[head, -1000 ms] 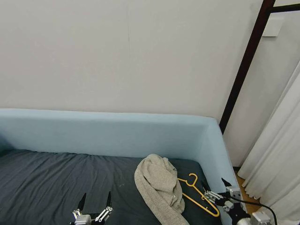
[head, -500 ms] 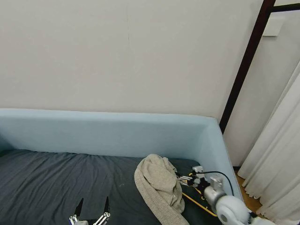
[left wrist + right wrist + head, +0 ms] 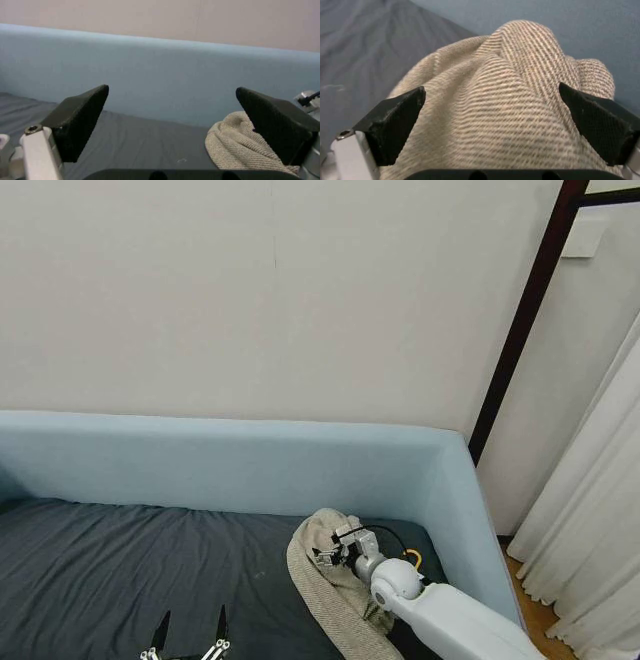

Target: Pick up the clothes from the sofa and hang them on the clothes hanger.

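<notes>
Left gripper [image 3: 192, 627] nearest, low at the near edge of the head view, cut off below the fingers. Two dark tapered fingers [image 3: 80, 116] spread wide, nothing between, hanging above the seat cushion [image 3: 100, 570]. Cushion of dark grey-blue cloth, matt, faintly creased.

Right arm [image 3: 450, 625] next: smooth white shell, reaching in from the right, round joint near the wrist.

Right gripper [image 3: 333, 542] at the top of the garment [image 3: 325, 585], fingers spread, one to each side of the highest fold. From the wrist view, dark wedge-shaped pads [image 3: 395, 123] apart with the fabric bulging between, not pinched. Contact with the cloth hard to judge.

Garment a crumpled heap of beige ribbed knit with fine diagonal stripes, lying on the right part of the seat near the armrest. Lower end cut off by the frame edge.

Hanger [image 3: 413, 557] just beside the garment: orange, curved hook visible behind the arm, rest hidden.

Beyond, sofa [image 3: 250, 465] back and right armrest: pale blue, smooth, rounded top edge.

Farther: plain off-white wall [image 3: 250, 300], dark slanting door frame [image 3: 520, 330], white pleated curtain [image 3: 600, 510] at far right.
</notes>
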{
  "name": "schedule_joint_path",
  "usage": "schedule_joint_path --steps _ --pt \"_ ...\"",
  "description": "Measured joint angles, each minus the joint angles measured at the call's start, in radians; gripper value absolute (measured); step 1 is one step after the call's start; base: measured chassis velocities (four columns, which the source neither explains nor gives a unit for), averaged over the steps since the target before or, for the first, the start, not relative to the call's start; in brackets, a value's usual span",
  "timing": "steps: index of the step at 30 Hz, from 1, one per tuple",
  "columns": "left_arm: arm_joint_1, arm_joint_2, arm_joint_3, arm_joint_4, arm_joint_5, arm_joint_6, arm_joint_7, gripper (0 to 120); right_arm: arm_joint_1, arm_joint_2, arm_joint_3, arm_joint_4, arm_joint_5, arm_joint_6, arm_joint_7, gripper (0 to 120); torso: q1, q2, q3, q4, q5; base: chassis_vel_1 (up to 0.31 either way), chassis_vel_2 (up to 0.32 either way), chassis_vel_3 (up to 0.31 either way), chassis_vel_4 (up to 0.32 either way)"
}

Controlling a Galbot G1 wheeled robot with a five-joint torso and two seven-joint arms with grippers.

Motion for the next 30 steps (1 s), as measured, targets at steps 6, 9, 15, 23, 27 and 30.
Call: schedule_joint_path --steps 6,9,15,23,27,30 --pt "-0.003 -0.016 0.000 0.004 -0.002 0.000 -0.003 100 0.046 0.086 0.011 -0.159 -0.033 0.006 -0.037 100 0.000 0.000 0.000 0.0005 -0.0003 0.000 0.000 0.000 0.000" --pt "-0.006 -0.017 -0.002 0.008 -0.004 0.000 -0.011 100 0.054 0.107 -0.008 -0.187 -0.050 0.004 -0.044 88 0.000 0.000 0.000 0.0006 -0.0001 0.000 0.000 0.000 0.000" --pt "-0.012 -0.017 -0.007 0.013 -0.014 0.000 -0.018 100 0.055 0.109 -0.018 -0.188 -0.053 -0.018 -0.038 70 0.000 0.000 0.000 0.0004 0.0000 0.000 0.000 0.000 0.000" --pt "-0.018 -0.019 -0.004 0.019 -0.019 0.000 -0.022 100 0.051 0.095 -0.019 -0.186 -0.056 -0.018 -0.035 40 0.000 0.000 0.000 0.0004 0.0001 0.000 0.000 0.000 0.000" --pt "-0.019 -0.018 -0.005 0.020 -0.021 0.000 -0.025 100 0.045 0.088 -0.020 -0.176 -0.052 -0.016 -0.031 26 0.000 0.000 0.000 0.0005 0.0001 0.000 0.000 0.000 0.000" --pt "-0.020 -0.017 -0.006 0.021 -0.023 0.000 -0.027 100 0.039 0.079 -0.023 -0.161 -0.040 -0.016 -0.025 14 0.000 0.000 0.000 0.0005 0.0002 0.000 0.000 0.000 0.000"
